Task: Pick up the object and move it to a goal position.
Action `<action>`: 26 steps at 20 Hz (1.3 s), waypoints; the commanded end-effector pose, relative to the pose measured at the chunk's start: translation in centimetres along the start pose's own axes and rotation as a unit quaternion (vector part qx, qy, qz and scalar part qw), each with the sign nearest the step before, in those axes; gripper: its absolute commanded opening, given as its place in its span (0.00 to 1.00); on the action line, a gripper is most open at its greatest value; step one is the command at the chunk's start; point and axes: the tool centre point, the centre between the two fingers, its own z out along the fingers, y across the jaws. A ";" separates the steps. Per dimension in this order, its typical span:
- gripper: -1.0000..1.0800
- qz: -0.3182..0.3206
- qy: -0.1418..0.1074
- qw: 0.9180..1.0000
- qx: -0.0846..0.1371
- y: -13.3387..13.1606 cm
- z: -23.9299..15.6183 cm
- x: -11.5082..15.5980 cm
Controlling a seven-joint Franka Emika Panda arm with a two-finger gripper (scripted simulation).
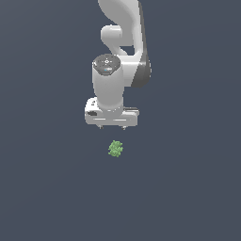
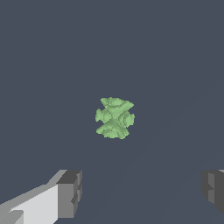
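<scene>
Below your tool [image 1: 111, 127], apart from it and untouched, the object [image 1: 116, 148] lies on the table [image 1: 42, 188]. Your tool is open, its dark pads [image 2: 72, 192] spread far wider than the object. Watch the descent: that clump is small, roundish and knobbly, so pads closing off-centre could catch a lobe and squirt it sideways. Its green surface looks hard and faceted; the table is flat, plain grey.
</scene>
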 end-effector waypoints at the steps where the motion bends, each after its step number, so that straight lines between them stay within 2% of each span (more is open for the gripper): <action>1: 0.96 0.000 0.000 1.000 0.000 0.0 0.0 0.0; 10: 0.96 -0.015 0.019 1.000 -0.010 -1.4 -1.6 1.0; 15: 0.96 -0.013 0.019 1.000 -0.009 -1.4 -1.4 1.0; 21: 0.96 0.002 0.019 1.000 -0.006 -1.4 0.3 1.6; 26: 0.96 0.028 0.018 0.999 -0.001 -1.4 3.3 2.4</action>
